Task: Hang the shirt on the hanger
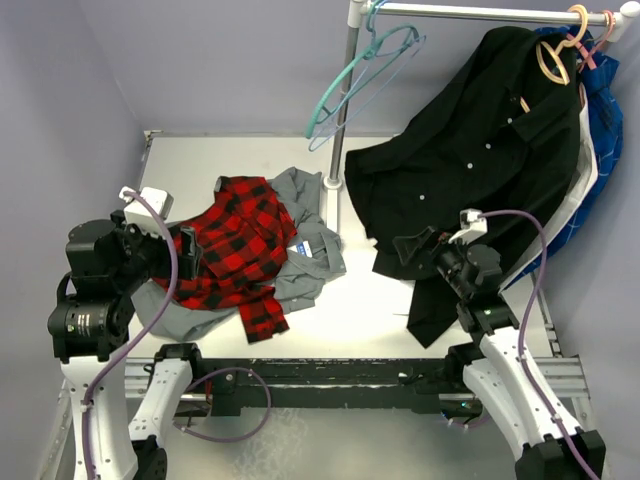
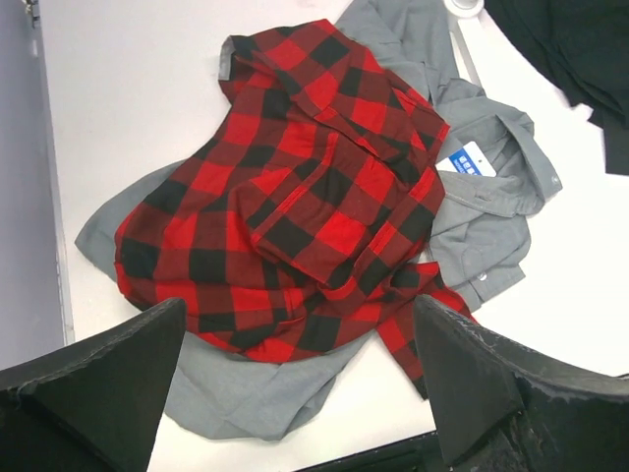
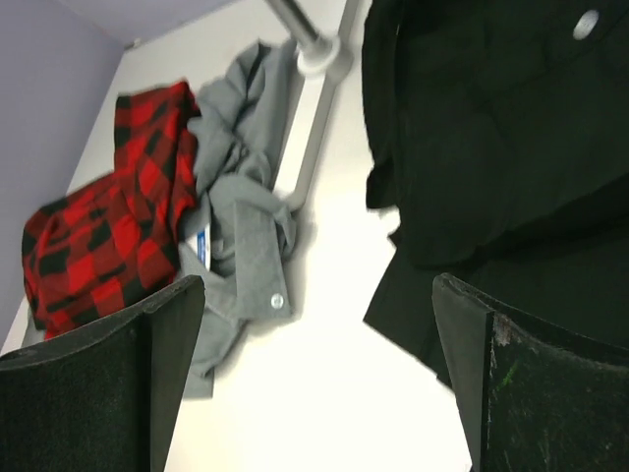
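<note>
The red-and-black plaid shirt (image 1: pixel 235 245) lies crumpled on the table, on top of a grey shirt; no white letters show. It fills the left wrist view (image 2: pixel 295 206) and shows at the left of the right wrist view (image 3: pixel 98 226). Two thin hangers hang together from the rail at the back. The paler, bluish frame (image 1: pixel 352 100) looks like the pale blue hanger, beside a teal one (image 1: pixel 375 50). My left gripper (image 1: pixel 190 250) is open and empty at the shirt's near left edge (image 2: pixel 300 383). My right gripper (image 1: pixel 405 248) is open and empty at the black shirt's lower part.
The grey shirt (image 1: pixel 312 255) lies under and to the right of the plaid one (image 2: pixel 491 197). A black button-up shirt (image 1: pixel 470 150) hangs on a tan hanger (image 1: pixel 555 55), its hem on the table (image 3: pixel 491 128). The rack pole (image 1: pixel 345 110) stands at the back middle. Blue cloth (image 1: pixel 605 130) hangs at far right.
</note>
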### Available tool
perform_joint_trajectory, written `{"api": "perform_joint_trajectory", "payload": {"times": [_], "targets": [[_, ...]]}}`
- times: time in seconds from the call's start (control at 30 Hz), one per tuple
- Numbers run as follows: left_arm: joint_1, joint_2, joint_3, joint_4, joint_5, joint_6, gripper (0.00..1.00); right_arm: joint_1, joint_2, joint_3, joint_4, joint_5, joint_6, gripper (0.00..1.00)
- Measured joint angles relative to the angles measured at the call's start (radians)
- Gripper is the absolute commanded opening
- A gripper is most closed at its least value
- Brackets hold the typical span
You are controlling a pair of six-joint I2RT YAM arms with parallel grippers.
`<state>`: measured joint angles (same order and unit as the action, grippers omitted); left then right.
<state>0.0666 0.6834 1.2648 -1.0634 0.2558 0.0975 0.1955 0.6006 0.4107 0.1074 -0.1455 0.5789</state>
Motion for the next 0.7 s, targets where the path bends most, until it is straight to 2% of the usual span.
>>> {"api": "perform_joint_trajectory", "payload": {"times": [0.17, 0.33, 0.5, 0.6, 0.7], "targets": [[0.005, 0.001, 0.0, 0.0, 0.065, 0.001, 0.99, 0.0, 0.013, -0.126, 0.096, -0.109, 0.051, 0.99], [0.026, 0.003, -0.001, 0.001, 0.128, 0.004, 0.99, 0.001, 0.012, -0.116, 0.115, -0.146, 0.171, 1.0], [0.126, 0.053, -0.019, 0.02, 0.201, 0.019, 0.99, 0.001, -0.01, -0.12, 0.19, -0.227, 0.283, 0.99], [0.191, 0.088, -0.028, 0.022, 0.283, 0.047, 0.99, 0.001, -0.027, -0.174, 0.332, -0.307, 0.291, 1.0], [0.222, 0.124, -0.029, 0.023, 0.341, 0.088, 0.99, 0.005, 0.003, -0.171, 0.372, -0.355, 0.254, 0.99]]}}
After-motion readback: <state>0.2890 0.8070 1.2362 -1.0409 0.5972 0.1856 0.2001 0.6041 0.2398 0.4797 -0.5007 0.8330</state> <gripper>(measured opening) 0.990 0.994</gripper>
